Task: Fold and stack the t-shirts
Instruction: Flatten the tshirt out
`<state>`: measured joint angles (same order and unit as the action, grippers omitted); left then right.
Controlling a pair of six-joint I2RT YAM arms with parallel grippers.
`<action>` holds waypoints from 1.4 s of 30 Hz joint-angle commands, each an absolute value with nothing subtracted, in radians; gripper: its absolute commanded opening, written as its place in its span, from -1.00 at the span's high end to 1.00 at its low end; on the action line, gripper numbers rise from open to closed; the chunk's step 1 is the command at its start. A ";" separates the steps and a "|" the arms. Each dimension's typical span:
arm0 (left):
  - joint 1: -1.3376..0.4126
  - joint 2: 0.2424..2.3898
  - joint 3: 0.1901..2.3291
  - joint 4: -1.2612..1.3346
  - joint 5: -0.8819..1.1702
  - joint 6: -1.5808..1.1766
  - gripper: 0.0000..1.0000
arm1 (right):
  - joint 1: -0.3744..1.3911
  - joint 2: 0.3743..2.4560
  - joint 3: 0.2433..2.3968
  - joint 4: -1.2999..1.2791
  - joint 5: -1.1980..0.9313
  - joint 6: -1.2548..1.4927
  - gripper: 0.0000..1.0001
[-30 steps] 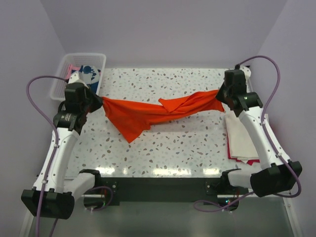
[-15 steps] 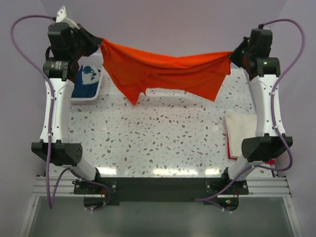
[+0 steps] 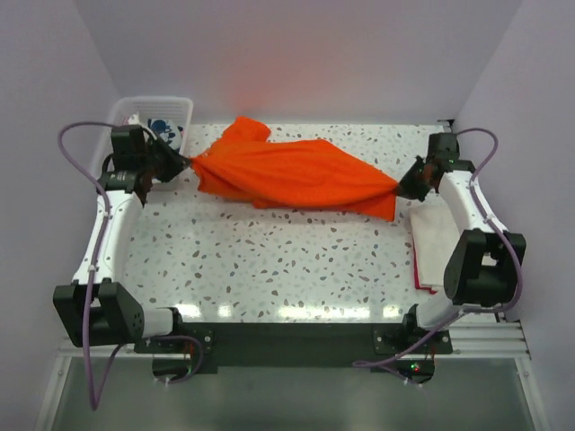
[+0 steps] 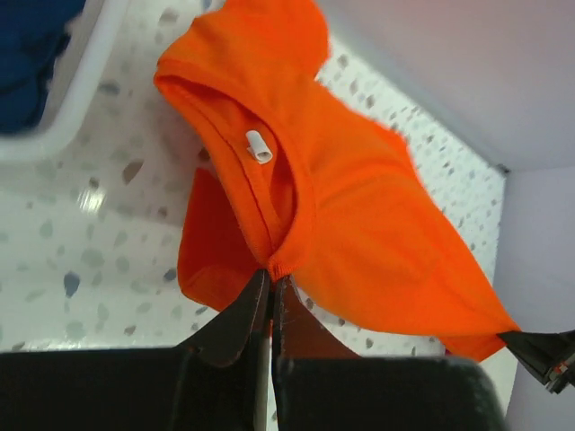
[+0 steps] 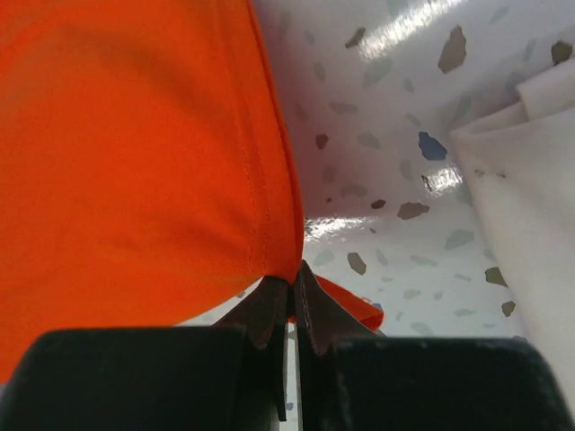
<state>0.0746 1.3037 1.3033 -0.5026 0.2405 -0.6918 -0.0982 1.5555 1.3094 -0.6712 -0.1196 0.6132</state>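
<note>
The bright orange t-shirt [image 3: 292,172] hangs stretched above the far half of the table, bunched and wrinkled. My left gripper [image 3: 186,163] is shut on its left end; in the left wrist view [image 4: 271,280] the jaws pinch the hem near the collar, with the white label [image 4: 259,146] showing. My right gripper [image 3: 401,186] is shut on its right end, seen in the right wrist view [image 5: 291,280] pinching the stitched hem of the orange cloth [image 5: 135,153]. A folded cream-white t-shirt [image 3: 437,247] lies on a red one [image 3: 429,289] at the right edge.
A white mesh basket [image 3: 171,109] stands at the far left corner with a navy blue shirt [image 3: 163,128] inside. The speckled table [image 3: 287,260] runs to the near edge. Walls close in on the left, right and back.
Both arms have come down from a high lift, and the orange shirt now hangs above the table stretched between them. A second ago it hung between the grippers, then was raised.
</note>
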 commanded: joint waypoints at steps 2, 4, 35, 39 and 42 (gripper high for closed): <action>0.112 1.345 1.149 -0.344 0.345 -0.739 1.00 | -0.106 1.638 1.265 -0.552 -0.185 0.615 1.00; 0.109 1.425 1.138 -0.299 0.383 -0.735 1.00 | -0.106 1.698 1.311 -0.564 -0.198 0.598 1.00; -0.149 1.172 0.560 -0.272 -0.072 -0.816 -0.04 | 0.048 1.368 0.896 -0.423 -0.021 0.584 -0.07; -0.160 1.210 0.558 -0.244 -0.060 -0.818 -0.04 | 0.048 1.361 0.890 -0.419 -0.018 0.583 -0.07; -0.176 1.247 0.572 -0.226 -0.049 -0.811 -0.05 | 0.046 1.370 0.887 -0.416 -0.006 0.583 -0.07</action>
<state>-0.1574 1.2263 0.5533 -0.2928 -0.0257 -0.7944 0.0471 1.3872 0.8913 -0.4656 -0.0395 0.5755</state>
